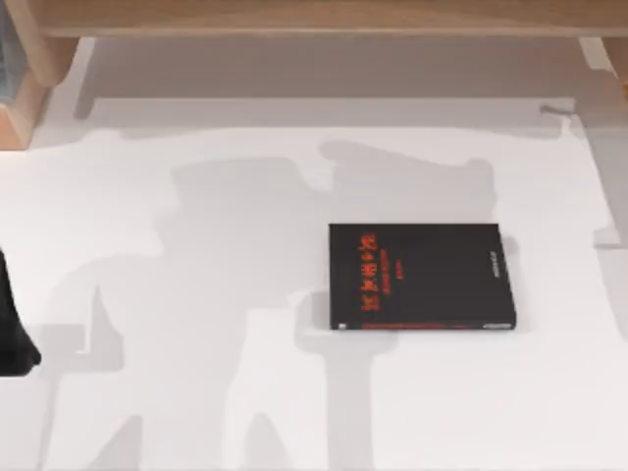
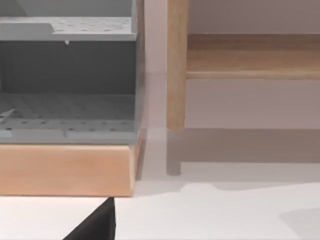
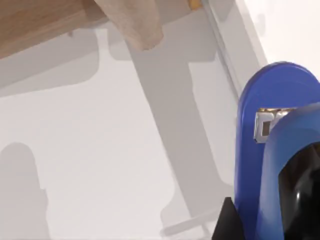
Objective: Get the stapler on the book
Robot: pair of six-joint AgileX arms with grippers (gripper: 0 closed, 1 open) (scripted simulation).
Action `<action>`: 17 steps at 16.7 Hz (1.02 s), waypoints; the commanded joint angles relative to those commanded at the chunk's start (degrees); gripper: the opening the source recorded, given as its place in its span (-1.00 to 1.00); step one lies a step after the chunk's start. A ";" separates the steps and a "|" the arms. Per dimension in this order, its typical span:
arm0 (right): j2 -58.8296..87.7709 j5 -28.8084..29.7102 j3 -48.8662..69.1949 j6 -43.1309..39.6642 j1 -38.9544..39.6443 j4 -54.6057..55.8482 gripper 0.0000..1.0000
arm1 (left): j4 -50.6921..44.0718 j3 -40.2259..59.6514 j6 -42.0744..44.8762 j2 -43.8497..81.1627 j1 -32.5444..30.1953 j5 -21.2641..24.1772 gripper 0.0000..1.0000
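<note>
The fingers [image 3: 300, 195] of the right gripper [image 3: 264, 207] are clenched on the stapler [image 3: 255, 125]. They show as dark shapes on either side of its bright blue body, and both are cut off by the edge of the right wrist view. A metal part shows between the stapler's two blue halves, and its rounded end points over the pale surface [image 1: 196, 294]. How far above the surface it is cannot be judged.

In the top view, the book [image 1: 422, 277] lies flat right of the middle. Its black cover with red lettering faces up, and a thin red stripe runs along its near edge. Bare surface surrounds it on all four sides, with the widest open stretch toward the left.

A wooden beam [image 1: 314, 15] borders the far edge of the surface. At the far left corner stands a wooden-framed rack [image 2: 65, 170]. Seen from the left wrist, it holds grey perforated trays [image 2: 65, 110] one above the other, and the upper one is cut off. A wooden post [image 2: 176, 65] stands just beside the rack.

The left arm [image 1: 12, 329] sits at the left edge of the surface, mostly out of frame. Whether its grip is released or clenched cannot be told.
</note>
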 joint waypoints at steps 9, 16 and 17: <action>0.66 1.62 -12.80 13.79 25.03 7.24 -1.00 | 0.00 0.00 0.00 0.00 0.00 0.00 1.00; 6.16 1.05 -20.73 16.29 35.94 10.54 -1.00 | 0.00 0.00 0.00 0.00 0.00 0.00 1.00; 6.51 1.04 -21.15 16.31 36.37 10.65 -1.00 | 0.00 0.00 0.00 0.00 0.00 0.00 1.00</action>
